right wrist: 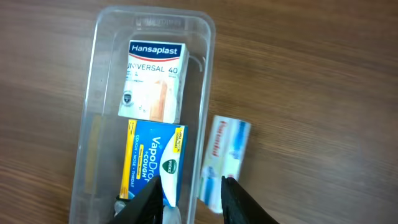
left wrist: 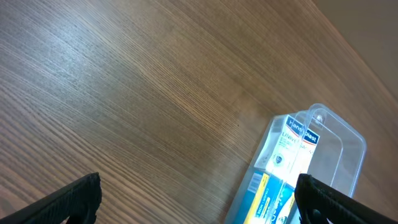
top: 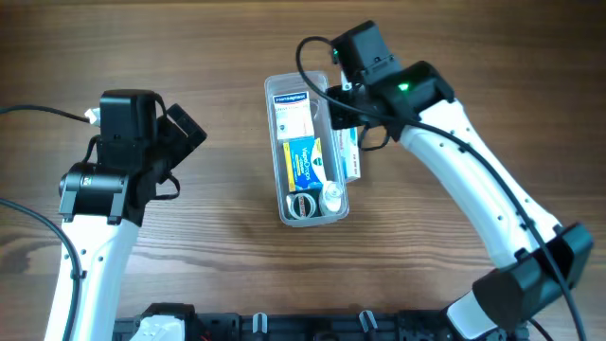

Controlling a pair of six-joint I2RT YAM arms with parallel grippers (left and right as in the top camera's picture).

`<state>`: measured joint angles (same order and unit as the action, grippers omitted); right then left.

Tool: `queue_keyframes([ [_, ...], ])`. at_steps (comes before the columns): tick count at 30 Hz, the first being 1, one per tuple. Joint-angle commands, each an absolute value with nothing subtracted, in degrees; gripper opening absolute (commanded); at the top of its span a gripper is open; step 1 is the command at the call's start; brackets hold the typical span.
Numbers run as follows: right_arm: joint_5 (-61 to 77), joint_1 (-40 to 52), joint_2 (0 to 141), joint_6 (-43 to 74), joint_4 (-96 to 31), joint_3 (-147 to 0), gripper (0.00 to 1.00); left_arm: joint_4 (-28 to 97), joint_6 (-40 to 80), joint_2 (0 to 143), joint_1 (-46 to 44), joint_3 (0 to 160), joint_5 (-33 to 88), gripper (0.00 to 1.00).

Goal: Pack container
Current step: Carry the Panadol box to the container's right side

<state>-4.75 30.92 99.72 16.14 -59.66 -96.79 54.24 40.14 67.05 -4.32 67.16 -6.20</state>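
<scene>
With left pincer (left wrist: 199,198) wide open, right pincer (right wrist: 189,199) hovers slightly parted over container (right wrist: 209,74) wall and white box (right wrist: 227,155)

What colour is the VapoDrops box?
The VapoDrops box is blue with a yellow edge; best seen in the right wrist view.

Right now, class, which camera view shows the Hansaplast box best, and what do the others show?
Right wrist: the Hansaplast box lies label-up in the container, fully readable. Overhead shows it small; left wrist catches it obliquely, lettering tiny.
</scene>
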Motion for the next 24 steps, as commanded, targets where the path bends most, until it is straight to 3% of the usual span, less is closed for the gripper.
queue_keyframes([
  [1,-10.11,31.16,100.84,16.97,-59.40,-97.01,0.31,54.17,39.40,66.48,-3.97,68.10,-7.35,1.00],
  [10,-15.25,26.87,100.84,25.89,-64.14,-96.99,0.31,54.17,39.40,66.50,-3.97,68.10,-7.35,1.00],
  [18,-9.91,22.72,100.95,25.36,-62.70,-90.43,0.45,54.19,39.40,66.50,-3.97,68.10,-7.35,1.00],
  [24,1.02,22.63,100.95,23.79,-54.57,-79.24,0.46,54.19,39.40,66.50,-3.97,68.10,-7.35,1.00],
])
